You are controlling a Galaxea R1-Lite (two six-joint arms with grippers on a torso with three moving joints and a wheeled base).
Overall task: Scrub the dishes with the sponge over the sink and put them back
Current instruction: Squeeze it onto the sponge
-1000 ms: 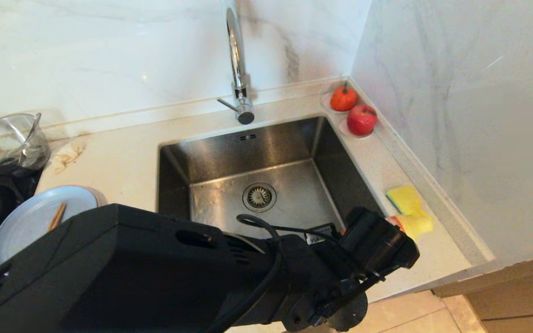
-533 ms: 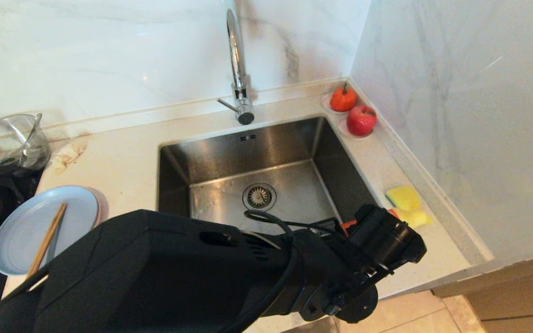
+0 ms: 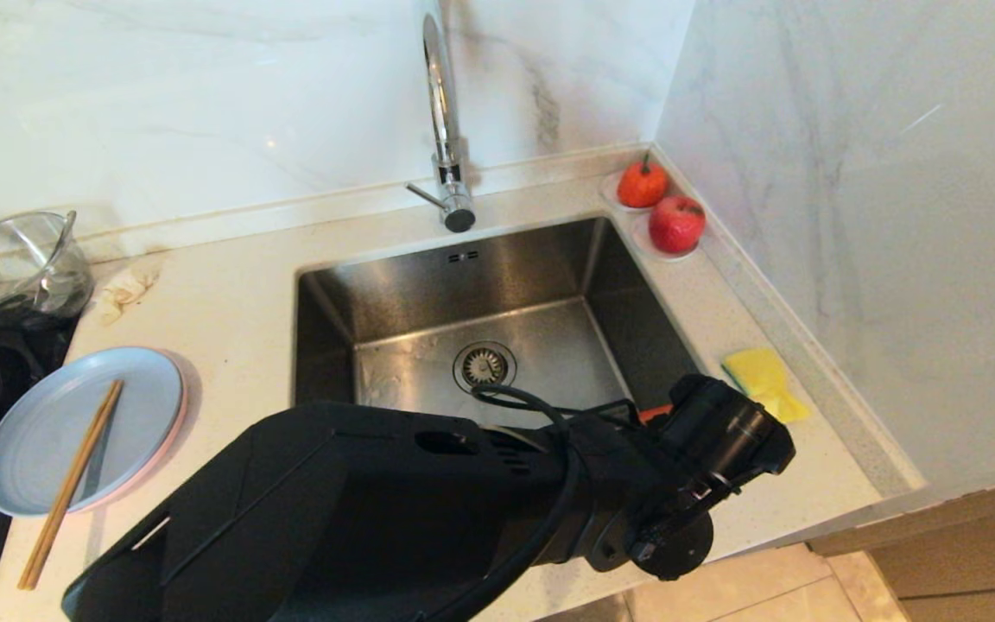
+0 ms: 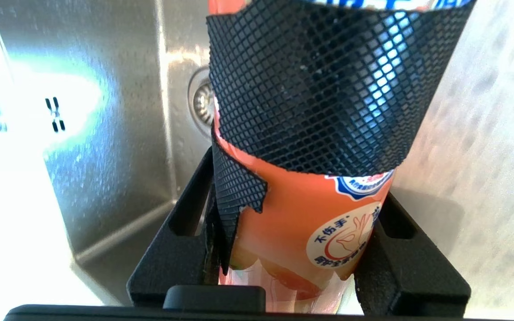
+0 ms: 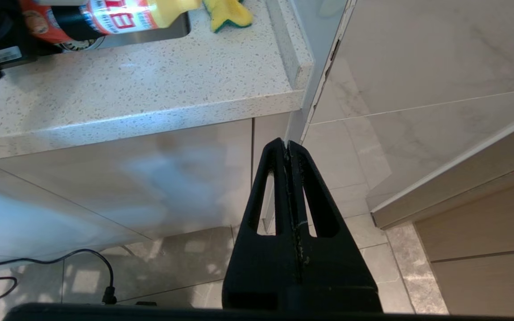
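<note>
The left gripper (image 4: 283, 249) squeezes one orange bottle (image 4: 310, 214) above the near right corner of the sink (image 3: 497, 268). The right gripper (image 5: 289, 149) hangs in front of the counter, fingers pressed together. One yellow sponge (image 3: 761, 380) sits at three o'clock. Two stacked plates (image 3: 139, 402), two chopsticks (image 3: 70, 484) at nine. Two red fruits (image 3: 674, 223) far back.

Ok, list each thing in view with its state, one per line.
left pincer: shut on the orange bottle, over the sink's right edge.
right pincer: shut, empty, in front of the counter.
sponge: lying on the counter, untouched.
blue plate: stacked on the pink plate, chopsticks across it.
sink: empty.
</note>
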